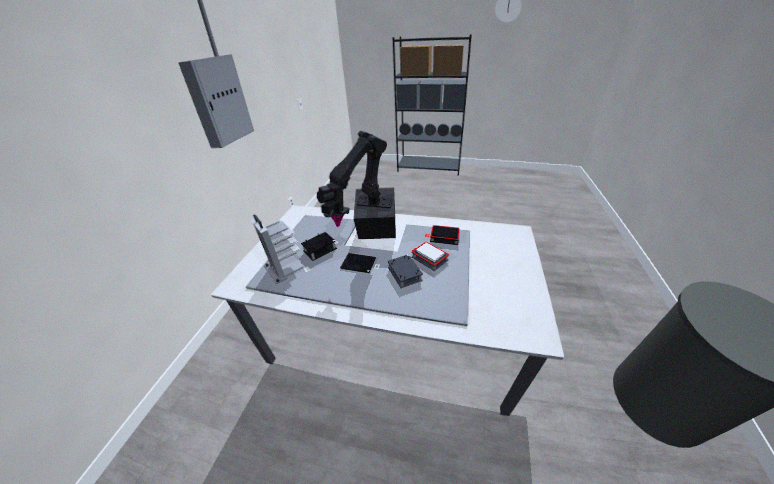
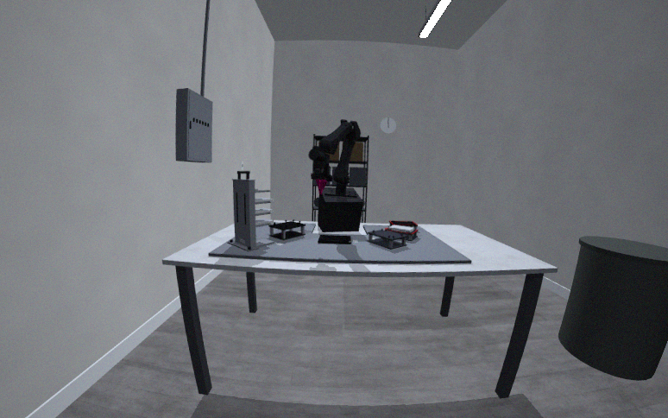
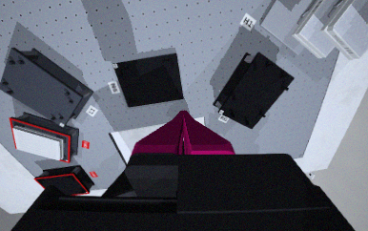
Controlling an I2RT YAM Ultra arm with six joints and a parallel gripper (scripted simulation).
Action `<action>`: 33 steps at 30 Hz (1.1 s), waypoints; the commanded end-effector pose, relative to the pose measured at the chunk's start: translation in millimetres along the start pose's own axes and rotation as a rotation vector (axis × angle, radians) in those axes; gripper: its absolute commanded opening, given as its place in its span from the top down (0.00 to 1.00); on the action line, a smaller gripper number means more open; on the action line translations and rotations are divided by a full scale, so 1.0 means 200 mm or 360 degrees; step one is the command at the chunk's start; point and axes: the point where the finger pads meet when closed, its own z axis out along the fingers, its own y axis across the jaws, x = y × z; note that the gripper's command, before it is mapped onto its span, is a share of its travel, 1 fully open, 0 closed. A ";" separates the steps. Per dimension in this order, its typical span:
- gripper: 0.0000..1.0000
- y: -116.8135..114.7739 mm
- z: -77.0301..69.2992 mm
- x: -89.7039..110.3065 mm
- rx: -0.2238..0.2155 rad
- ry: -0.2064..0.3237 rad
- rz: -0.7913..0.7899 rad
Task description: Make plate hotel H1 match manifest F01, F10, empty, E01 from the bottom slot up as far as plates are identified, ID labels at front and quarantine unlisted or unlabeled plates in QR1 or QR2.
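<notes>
The plate hotel H1 (image 1: 272,251) (image 2: 244,212) (image 3: 318,25) stands at the left end of the grey mat (image 1: 399,302). Its pale shelves stick out; I cannot tell from here which slots hold plates. The dark grey landing nest L1 (image 1: 404,269) (image 3: 42,86) is empty. A white plate (image 1: 429,252) (image 3: 39,140) lies in one red-rimmed quarantine nest. The other red-rimmed nest (image 1: 444,232) (image 3: 61,178) is empty. My gripper (image 1: 337,220) (image 2: 321,186) (image 3: 183,115) has magenta fingers. It is shut and empty, and hangs above the mat between the arm's base and the regrip nest.
The raised black regrip nest RG (image 1: 317,244) (image 3: 253,90) stands beside the hotel. The flat black recovery nest N6 (image 1: 357,261) (image 3: 149,78) lies mid-mat. The arm's black base block (image 1: 374,219) stands at the back. A dark drum (image 1: 702,365) stands on the floor to the right.
</notes>
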 end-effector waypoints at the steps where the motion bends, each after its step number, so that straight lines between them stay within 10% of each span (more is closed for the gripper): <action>1: 1.00 -0.05 -0.03 -0.06 0.0025 -0.0129 0.0030; 33: 1.00 -0.20 -0.02 -0.07 0.0200 -0.0691 0.0482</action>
